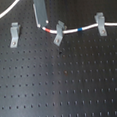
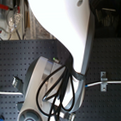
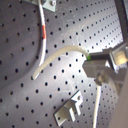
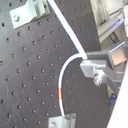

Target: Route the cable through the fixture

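**A:** Here's the first exterior view: black perforated counter [image 1: 57,89], three grey clips in a row near its far edge. The gripper [image 1: 42,25] hangs down over the stretch between the clip [image 1: 14,34] at the first exterior view's left and the middle clip [image 1: 58,33].

**B:** And the cable [image 1: 87,27]?

**A:** White, thin, coming in from the far corner on the first exterior view's left, curving up behind the gripper, then running out past the middle clip. The red band [image 1: 49,30] sits just beside that clip, on the gripper's side. The blue band [image 1: 80,29] lies between the middle clip and the third clip [image 1: 100,23], and the cable carries on through that third clip's forked top toward the edge at the first exterior view's right.

**B:** Is it seated in the middle clip's fork?

**A:** It crosses right at the fork, but the picture is too soft to say it's down in the slot.

**B:** Jaws?

**A:** In the second wrist view the jaws are closed narrow on the cable [image 4: 70,62], which bends in an arc out of them. The first wrist view shows the same pinch, the cable [image 3: 55,55] bowing away from the metal fingers [image 3: 102,59].

**B:** Second exterior view?

**A:** Mostly the white arm [image 2: 65,26]; one clip [image 2: 102,80] and a bit of cable show beyond it.
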Motion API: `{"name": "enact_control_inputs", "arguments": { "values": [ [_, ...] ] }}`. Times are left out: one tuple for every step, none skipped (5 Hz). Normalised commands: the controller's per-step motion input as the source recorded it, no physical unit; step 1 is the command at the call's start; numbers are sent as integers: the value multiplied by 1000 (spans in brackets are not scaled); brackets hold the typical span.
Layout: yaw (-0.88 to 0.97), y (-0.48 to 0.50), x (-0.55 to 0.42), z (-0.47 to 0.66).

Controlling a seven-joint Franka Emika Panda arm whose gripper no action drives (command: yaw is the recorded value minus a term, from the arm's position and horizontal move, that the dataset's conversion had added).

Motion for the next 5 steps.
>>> {"name": "enact_control_inputs", "arguments": {
  "values": [
    [0,0,0,11],
    [380,-33,-208,237],
    [571,-139,-481,479],
    [577,-80,-516,477],
    [606,-40,-502,375]
  ]
}}
